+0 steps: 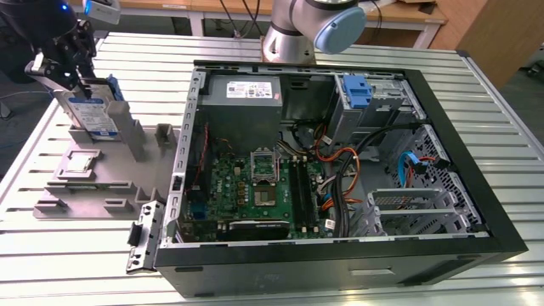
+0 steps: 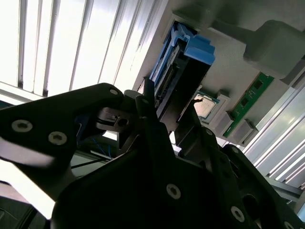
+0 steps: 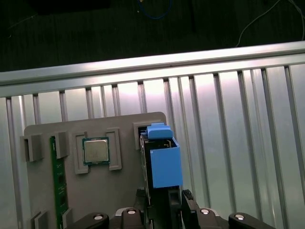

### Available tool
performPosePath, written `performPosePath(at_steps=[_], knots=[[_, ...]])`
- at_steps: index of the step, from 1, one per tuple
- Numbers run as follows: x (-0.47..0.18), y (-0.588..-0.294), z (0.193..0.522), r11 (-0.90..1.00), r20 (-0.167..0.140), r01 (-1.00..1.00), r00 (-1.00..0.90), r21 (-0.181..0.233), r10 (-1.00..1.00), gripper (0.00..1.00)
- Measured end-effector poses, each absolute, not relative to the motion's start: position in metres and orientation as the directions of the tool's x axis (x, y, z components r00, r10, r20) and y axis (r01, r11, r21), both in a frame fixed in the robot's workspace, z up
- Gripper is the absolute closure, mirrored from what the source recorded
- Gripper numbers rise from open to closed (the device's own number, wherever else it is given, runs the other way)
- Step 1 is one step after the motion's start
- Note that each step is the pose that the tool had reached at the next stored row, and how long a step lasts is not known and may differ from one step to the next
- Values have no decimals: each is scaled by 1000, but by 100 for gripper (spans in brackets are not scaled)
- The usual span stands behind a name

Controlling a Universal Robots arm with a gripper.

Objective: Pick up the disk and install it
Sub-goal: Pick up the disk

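One disk (image 1: 92, 115): silver-grey, white label, blue carrier, standing upright, hand (image 1: 81, 86) at its top edge.

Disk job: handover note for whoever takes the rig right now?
Gripper: at the top edge of the disk, on the exterior view's left; whether it grips cannot be told.
Disk: upright in the grey fixture on the table, outside the open computer case.
Done: gripper is at the disk.
Left: disk not yet lifted clear of the fixture, not yet installed in the case.
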State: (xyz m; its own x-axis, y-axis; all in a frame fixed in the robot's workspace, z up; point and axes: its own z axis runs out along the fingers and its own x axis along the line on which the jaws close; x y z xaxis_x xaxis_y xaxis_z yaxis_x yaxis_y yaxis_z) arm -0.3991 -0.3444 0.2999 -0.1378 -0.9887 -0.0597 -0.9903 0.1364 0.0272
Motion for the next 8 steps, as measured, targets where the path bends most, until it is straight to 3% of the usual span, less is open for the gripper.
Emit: performPosePath(at_steps=[8], knots=[[-399, -344, 300, 136, -60, -990, -138, 27, -989, 64]])
